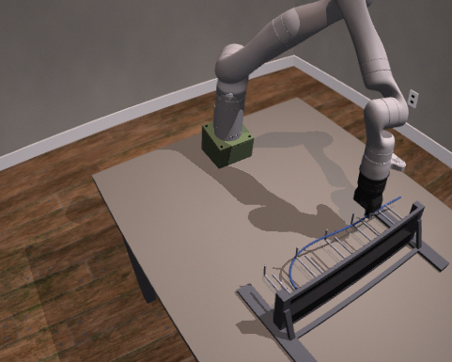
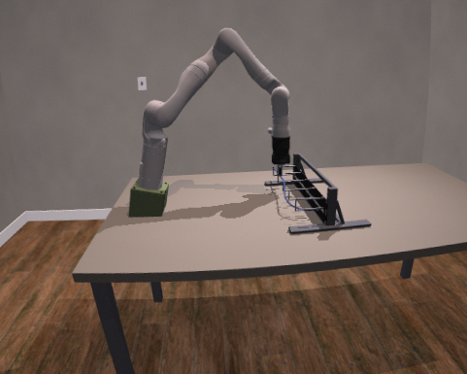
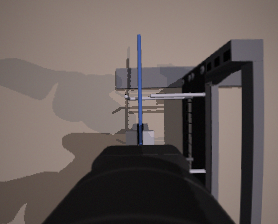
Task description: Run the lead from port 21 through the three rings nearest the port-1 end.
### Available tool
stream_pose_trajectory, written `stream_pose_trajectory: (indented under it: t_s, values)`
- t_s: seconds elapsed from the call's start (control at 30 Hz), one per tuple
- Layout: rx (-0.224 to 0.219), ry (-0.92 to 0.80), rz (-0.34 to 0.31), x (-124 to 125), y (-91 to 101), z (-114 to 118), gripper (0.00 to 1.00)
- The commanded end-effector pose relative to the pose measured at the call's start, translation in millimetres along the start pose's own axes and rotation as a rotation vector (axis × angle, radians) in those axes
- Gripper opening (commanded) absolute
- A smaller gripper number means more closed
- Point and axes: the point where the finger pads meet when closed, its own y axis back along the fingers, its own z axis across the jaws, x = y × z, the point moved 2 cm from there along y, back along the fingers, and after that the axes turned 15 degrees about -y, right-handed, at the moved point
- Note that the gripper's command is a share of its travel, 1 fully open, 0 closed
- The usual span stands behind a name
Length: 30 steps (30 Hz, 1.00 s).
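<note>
The dark grey rack (image 1: 346,271) stands on the table with its row of thin wire rings (image 1: 341,247) facing the arm. The blue lead (image 1: 313,243) leaves the panel near the rack's near-left end, loops outward, then runs along the rings' outer tips toward the far-right end. My gripper (image 1: 369,210) points down at that far end and is shut on the lead. A short free end (image 1: 394,201) sticks out past the fingers. In the wrist view the lead (image 3: 139,85) runs straight ahead from the fingers, crossing a ring wire (image 3: 172,95). Whether the lead sits inside the rings is unclear.
One of the rack's feet (image 1: 261,310) lies near the table's front edge, and its other foot (image 1: 432,254) is near the right side. The arm's green base (image 1: 226,145) stands at the table's far side. In the exterior view the rack (image 2: 316,194) stands mid-table.
</note>
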Motion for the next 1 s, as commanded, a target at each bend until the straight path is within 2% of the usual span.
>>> stream_pose_trajectory:
  t_s: [0.0, 0.97]
  values:
    - [0.000, -0.001, -0.001, -0.8, -1.2, 0.4, 0.00]
    - [0.000, -0.001, -0.001, 1.0, -2.8, 7.5, 0.00]
